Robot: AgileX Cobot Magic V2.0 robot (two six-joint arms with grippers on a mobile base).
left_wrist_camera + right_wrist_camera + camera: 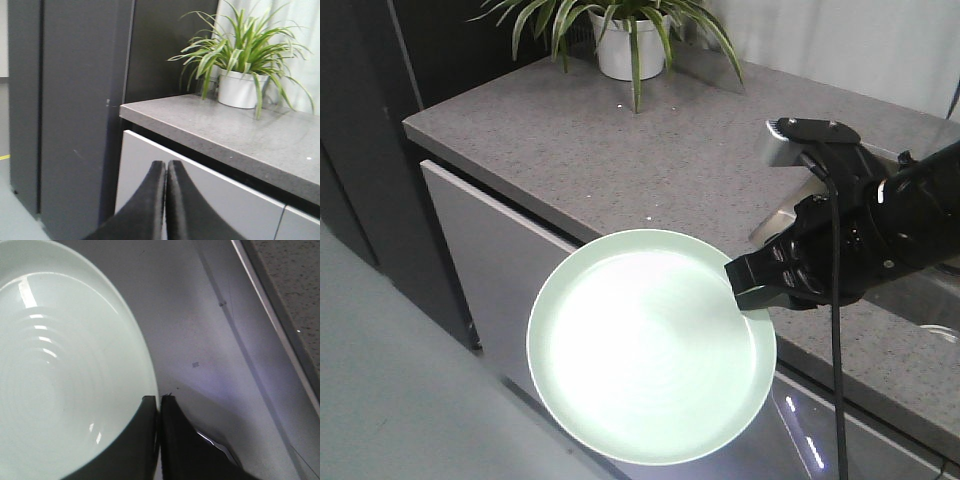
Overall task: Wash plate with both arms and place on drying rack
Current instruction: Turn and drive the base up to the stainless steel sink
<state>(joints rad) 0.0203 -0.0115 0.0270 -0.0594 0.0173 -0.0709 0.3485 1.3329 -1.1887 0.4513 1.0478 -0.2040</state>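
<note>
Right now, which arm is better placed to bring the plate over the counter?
Likely right. The right gripper is shut on the plate's rim, beside the counter. The left gripper is shut on nothing, facing the counter edge, no plate in view.

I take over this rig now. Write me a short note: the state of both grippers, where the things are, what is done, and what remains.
The left gripper is shut and holds nothing. It points toward the counter edge.
The right gripper is shut on the rim of the plate.
The plate is held in the air in front of the counter and rests on nothing.
The drying rack is not in view.
Done: the plate is in hand, one arm only. Whether it is washed cannot be told.
Left: wash it with both arms if needed, then set it on the drying rack.
</note>
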